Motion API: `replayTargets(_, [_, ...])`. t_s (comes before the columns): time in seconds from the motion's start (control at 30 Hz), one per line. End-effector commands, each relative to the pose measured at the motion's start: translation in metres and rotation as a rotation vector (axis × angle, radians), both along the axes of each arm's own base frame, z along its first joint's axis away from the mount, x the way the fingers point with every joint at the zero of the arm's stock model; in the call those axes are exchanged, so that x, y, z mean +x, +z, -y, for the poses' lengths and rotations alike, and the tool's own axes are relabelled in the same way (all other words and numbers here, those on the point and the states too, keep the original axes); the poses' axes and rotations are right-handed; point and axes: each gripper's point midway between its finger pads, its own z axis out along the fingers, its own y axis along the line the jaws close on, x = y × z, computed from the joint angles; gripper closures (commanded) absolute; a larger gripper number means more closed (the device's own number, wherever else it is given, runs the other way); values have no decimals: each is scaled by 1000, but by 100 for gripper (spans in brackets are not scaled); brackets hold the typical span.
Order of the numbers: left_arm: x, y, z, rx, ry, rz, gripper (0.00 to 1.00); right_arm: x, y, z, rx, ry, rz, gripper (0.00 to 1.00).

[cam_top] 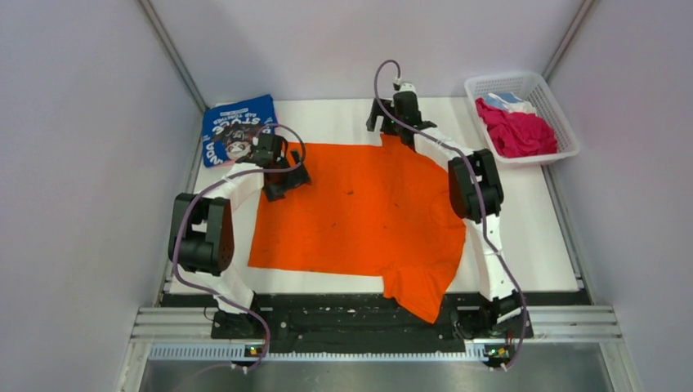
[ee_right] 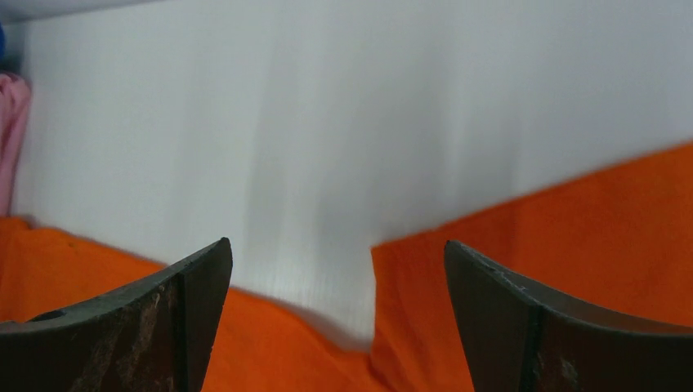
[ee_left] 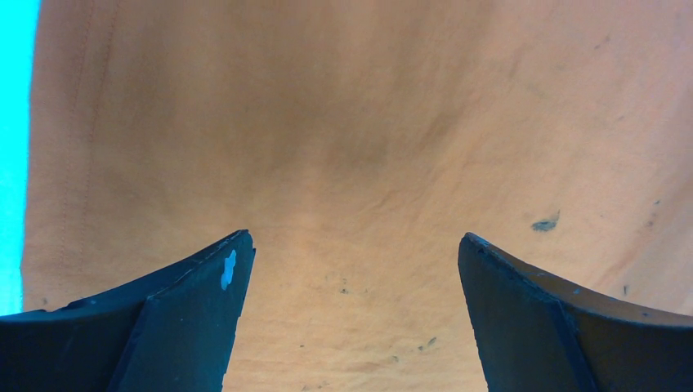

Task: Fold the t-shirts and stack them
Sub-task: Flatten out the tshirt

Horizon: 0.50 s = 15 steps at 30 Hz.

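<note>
The plain orange t-shirt [cam_top: 359, 220] lies spread flat on the white table [cam_top: 531, 245]; one sleeve hangs over the near edge. My left gripper [cam_top: 286, 175] is open and empty low over its far-left corner; the left wrist view shows orange cloth [ee_left: 351, 147] between the wide-apart fingers [ee_left: 355, 269]. My right gripper [cam_top: 392, 122] is open and empty over the shirt's far edge; the right wrist view [ee_right: 337, 278] shows the orange hem [ee_right: 531, 237] and bare table. The folded blue printed tee [cam_top: 237, 126] lies at the back left. A strip of pink cloth [ee_right: 10, 139] shows at the left edge of the right wrist view.
A white lattice basket [cam_top: 561, 114] at the back right holds a crumpled magenta tee [cam_top: 519, 131] and a light-blue one [cam_top: 504, 100]. Grey walls close in the table on the left, back and right. A black rail runs along the near edge.
</note>
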Motion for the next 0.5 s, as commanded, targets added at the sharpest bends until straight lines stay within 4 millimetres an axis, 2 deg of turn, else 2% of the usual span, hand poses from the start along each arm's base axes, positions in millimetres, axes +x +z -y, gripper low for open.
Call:
replayTargets(0.0, [14, 40, -6, 23, 22, 103, 1, -36, 85, 41, -161, -74, 106, 1])
replayTargets(0.03, [13, 42, -6, 31, 14, 108, 1, -50, 79, 52, -205, -86, 68, 1])
replayTargets(0.07, [13, 45, -11, 60, 24, 113, 1, -67, 82, 64, -240, -104, 37, 1])
replayTargets(0.17, [5, 42, -19, 127, 49, 83, 1, -128, 52, 101, -326, -168, -107, 1])
replayTargets(0.3, [0, 33, -23, 146, 61, 46, 1, -200, 21, 124, -315, -187, -246, 1])
replayTargets(0.37, [0, 27, -21, 135, 62, 39, 1, -223, 10, 131, -304, -188, -282, 1])
replayTargets(0.47, [5, 16, -16, 114, 58, 19, 1, -241, -5, 140, -327, -198, -319, 1])
